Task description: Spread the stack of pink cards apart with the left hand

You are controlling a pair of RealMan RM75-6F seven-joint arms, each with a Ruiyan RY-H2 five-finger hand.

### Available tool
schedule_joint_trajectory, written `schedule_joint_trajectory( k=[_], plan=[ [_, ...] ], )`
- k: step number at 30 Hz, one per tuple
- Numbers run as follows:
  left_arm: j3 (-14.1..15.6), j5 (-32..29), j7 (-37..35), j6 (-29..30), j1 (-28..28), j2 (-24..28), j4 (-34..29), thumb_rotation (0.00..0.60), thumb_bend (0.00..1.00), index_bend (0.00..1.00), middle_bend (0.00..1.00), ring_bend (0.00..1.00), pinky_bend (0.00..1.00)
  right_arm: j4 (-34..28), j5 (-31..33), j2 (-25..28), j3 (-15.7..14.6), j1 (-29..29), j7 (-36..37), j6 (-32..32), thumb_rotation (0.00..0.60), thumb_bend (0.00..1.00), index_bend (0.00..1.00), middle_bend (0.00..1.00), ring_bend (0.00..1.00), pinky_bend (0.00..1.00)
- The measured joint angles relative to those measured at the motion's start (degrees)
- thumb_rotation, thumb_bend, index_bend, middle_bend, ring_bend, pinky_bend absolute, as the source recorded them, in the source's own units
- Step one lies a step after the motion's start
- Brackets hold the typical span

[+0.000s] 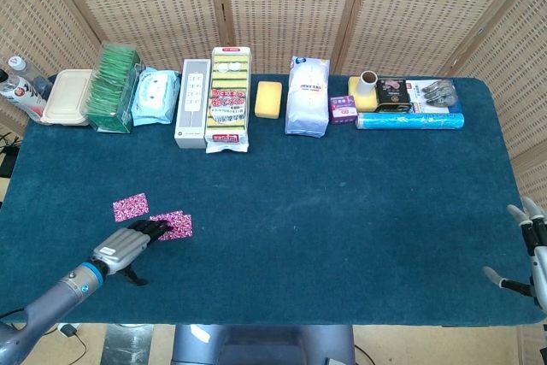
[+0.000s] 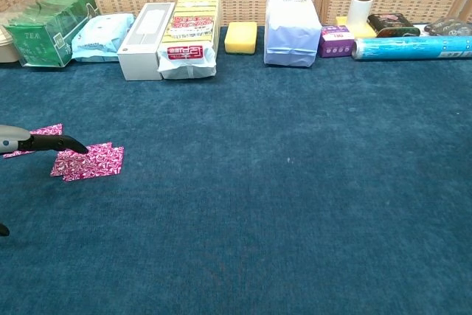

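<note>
One pink patterned card [image 1: 131,206] [image 2: 40,133] lies alone on the blue cloth at the left. To its right lies a small overlapping stack of pink cards [image 1: 176,225] [image 2: 93,161]. My left hand [image 1: 126,246] reaches from the lower left with its fingers stretched out flat. Its fingertips [image 1: 161,227] [image 2: 71,145] are over the stack's left edge; whether they touch it I cannot tell. It holds nothing. My right hand [image 1: 528,247] hangs at the table's right edge, fingers apart and empty.
A row of goods lines the far edge: green tea box [image 1: 116,87], wipes pack [image 1: 155,96], white box [image 1: 193,102], yellow packet [image 1: 230,97], sponge [image 1: 269,98], white bag [image 1: 308,96], blue roll [image 1: 409,120].
</note>
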Motion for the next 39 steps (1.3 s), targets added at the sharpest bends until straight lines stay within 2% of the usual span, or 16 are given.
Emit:
schedule_joint_trajectory(
  k=[15, 39],
  plan=[
    [-1.3, -8.1, 3.9, -3.6, -3.0, -4.4, 3.3, 0.600, 0.01, 0.00, 0.00, 0.00, 0.04, 0.2, 0.0, 0.1, 0.0, 0.0, 0.4, -0.1, 0.600, 0.00, 0.08, 0.00, 0.00, 0.00],
    [-1.5, -19.3, 10.5, -3.8, -7.8, -6.0, 3.6, 0.600, 0.01, 0.00, 0.00, 0.00, 0.04, 0.0, 0.2, 0.1, 0.0, 0.2, 0.0, -0.5, 0.600, 0.00, 0.08, 0.00, 0.00, 0.00]
  ],
)
